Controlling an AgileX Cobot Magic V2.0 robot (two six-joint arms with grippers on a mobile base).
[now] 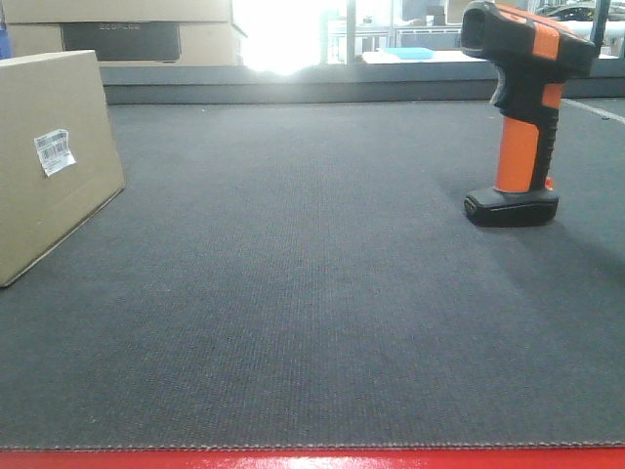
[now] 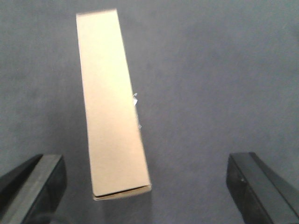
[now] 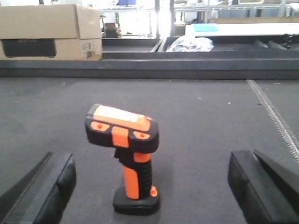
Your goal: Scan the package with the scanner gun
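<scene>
A dark grey woven mat (image 1: pixel 312 293) spreads before me, edged by a red strip (image 1: pixel 312 459) at its near side and a raised dark ledge (image 1: pixel 342 86) at the far side. Beyond the ledge I see a large brown cardboard box with a black panel (image 3: pixel 46 30), a crumpled clear plastic bag (image 3: pixel 189 44) and a flat blue tray (image 3: pixel 205 27) on a white table (image 3: pixel 261 29).

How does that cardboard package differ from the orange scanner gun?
The package is plain tan cardboard; the scanner gun is orange and black. The package is a flat-sided box bearing a barcode label; the scanner gun is pistol-shaped, standing upright on its base. Both sit ungripped on the dark mat, at opposite sides.
</scene>
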